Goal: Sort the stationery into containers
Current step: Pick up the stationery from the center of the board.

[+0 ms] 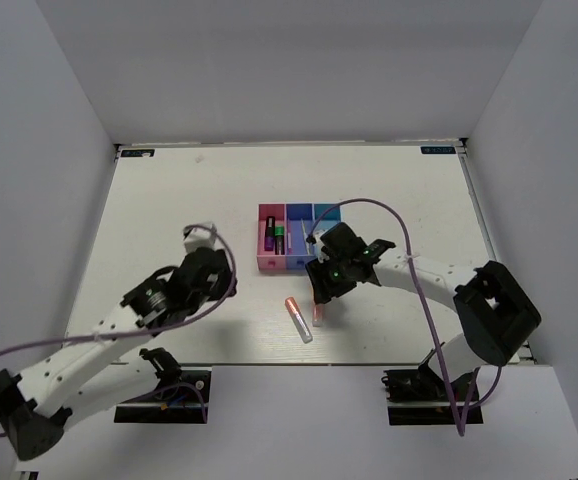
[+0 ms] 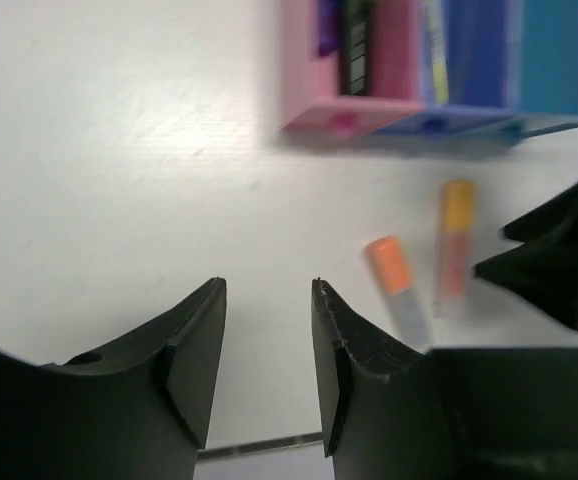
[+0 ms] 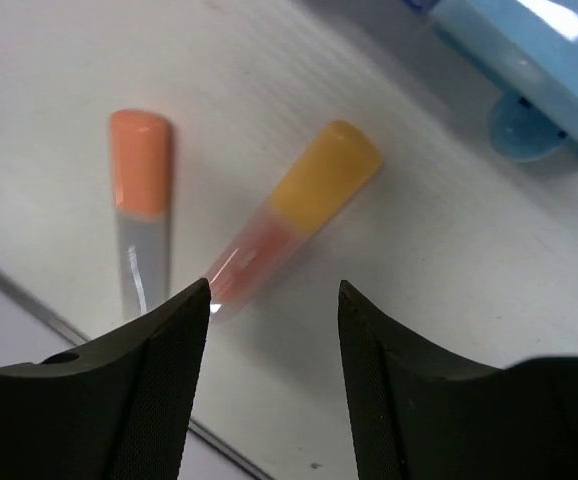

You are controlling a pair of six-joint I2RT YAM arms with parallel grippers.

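The three joined containers stand mid-table: pink bin (image 1: pixel 267 262), dark blue bin (image 1: pixel 297 262) and teal bin (image 1: pixel 326 211). The pink bin (image 2: pixel 339 112) holds a purple marker and a black, green-capped marker; the blue bin (image 2: pixel 481 60) holds a thin yellow pen. Two markers lie on the table in front of the bins: an orange one with a grey end (image 1: pixel 299 320) (image 3: pixel 141 200) and a pink one with a yellow cap (image 1: pixel 318 313) (image 3: pixel 299 205). My right gripper (image 1: pixel 319 292) (image 3: pixel 274 285) is open just above the pink marker's end. My left gripper (image 1: pixel 217 276) (image 2: pixel 269 285) is open and empty, to the left of the markers.
White walls close in the table at the back and sides. The table's front edge (image 3: pixel 29 300) runs close in front of the two loose markers. A purple cable (image 1: pixel 409 240) loops over the right arm. The teal bin (image 3: pixel 529 60) sits just beyond the right gripper.
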